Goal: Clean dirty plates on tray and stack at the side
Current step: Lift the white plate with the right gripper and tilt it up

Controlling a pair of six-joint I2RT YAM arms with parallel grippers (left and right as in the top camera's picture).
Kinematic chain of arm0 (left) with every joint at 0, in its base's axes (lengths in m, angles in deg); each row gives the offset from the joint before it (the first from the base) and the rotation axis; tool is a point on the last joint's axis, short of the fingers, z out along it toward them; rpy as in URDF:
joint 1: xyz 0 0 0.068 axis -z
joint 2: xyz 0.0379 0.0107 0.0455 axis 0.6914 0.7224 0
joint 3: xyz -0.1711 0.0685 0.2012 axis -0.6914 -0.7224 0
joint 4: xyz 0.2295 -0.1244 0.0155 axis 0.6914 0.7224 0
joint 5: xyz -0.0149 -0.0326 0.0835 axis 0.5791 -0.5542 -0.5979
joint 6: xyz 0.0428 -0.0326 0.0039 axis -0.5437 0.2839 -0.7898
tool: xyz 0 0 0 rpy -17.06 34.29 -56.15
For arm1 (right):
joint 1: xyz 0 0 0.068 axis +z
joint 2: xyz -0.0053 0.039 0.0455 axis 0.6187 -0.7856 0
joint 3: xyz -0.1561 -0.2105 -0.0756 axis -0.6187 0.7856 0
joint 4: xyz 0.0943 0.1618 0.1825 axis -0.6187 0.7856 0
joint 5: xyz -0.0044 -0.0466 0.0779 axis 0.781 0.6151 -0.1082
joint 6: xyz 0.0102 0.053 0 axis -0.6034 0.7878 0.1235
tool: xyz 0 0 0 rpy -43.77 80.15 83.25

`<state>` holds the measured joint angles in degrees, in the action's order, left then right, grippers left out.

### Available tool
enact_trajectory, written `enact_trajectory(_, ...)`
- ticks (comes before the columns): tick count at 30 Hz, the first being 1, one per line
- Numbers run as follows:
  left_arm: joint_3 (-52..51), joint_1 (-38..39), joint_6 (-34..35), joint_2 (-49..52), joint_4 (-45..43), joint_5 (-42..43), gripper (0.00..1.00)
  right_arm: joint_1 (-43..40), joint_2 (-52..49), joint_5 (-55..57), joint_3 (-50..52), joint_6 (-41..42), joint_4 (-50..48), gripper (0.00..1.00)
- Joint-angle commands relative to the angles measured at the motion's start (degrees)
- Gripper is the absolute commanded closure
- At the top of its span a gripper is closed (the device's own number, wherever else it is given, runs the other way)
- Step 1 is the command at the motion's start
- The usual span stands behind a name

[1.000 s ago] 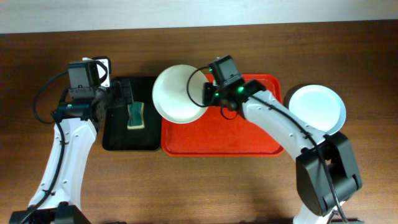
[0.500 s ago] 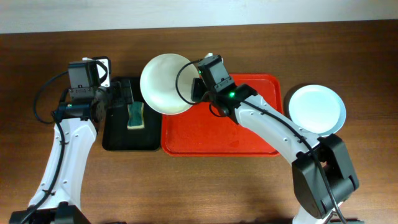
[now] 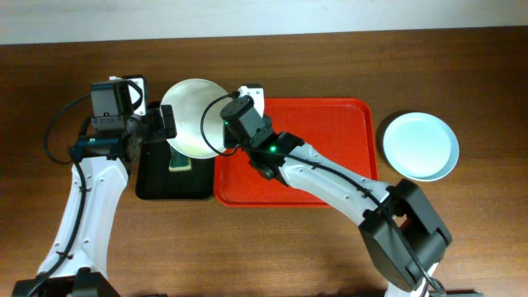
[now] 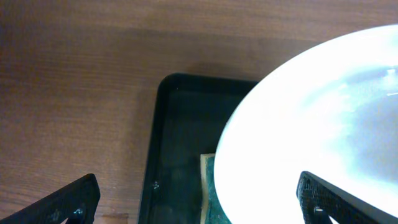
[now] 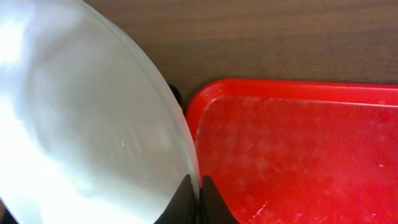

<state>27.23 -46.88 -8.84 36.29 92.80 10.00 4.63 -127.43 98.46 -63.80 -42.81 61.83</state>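
Right tool (image 5: pixel 198 191): closed, pinching the rim of the white plate (image 3: pixel 188 115); the edge grip leaves the plate's face exposed. The plate hangs above the black tray (image 3: pixel 157 188) and sponge (image 3: pixel 179 163), presumably for wiping. Left tool (image 4: pixel 198 202): wide open, empty, beside the plate, likely to take the plate. Red tray (image 3: pixel 330 190) holds nothing; a mint-blue plate (image 3: pixel 421 146) sits on the worktop (image 3: pixel 272 247) to its right, apparently the stacking spot.
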Motion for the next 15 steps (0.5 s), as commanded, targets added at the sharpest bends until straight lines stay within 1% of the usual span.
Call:
enact_trajectory(1,0.04,-0.02,0.57,-0.55,-0.11,-0.17,0.01,0.66,-0.39,6.03,-1.29,-1.31,-2.69,0.96)
enact_trajectory(6,0.04,-0.02,0.57,-0.55,-0.11,-0.17,0.01,0.7,-0.39,6.12,-1.31,-6.29,-6.64,0.96)
enact_trajectory(10,0.04,-0.02,0.57,-0.55,-0.11,-0.17,0.01,0.7,-0.39,7.61,-1.31,-8.02,-7.89,0.96)
enact_trajectory(15,0.04,-0.02,0.57,-0.55,-0.11,-0.17,0.01,0.7,-0.39,7.63,-1.31,-14.64,-11.17,0.96)
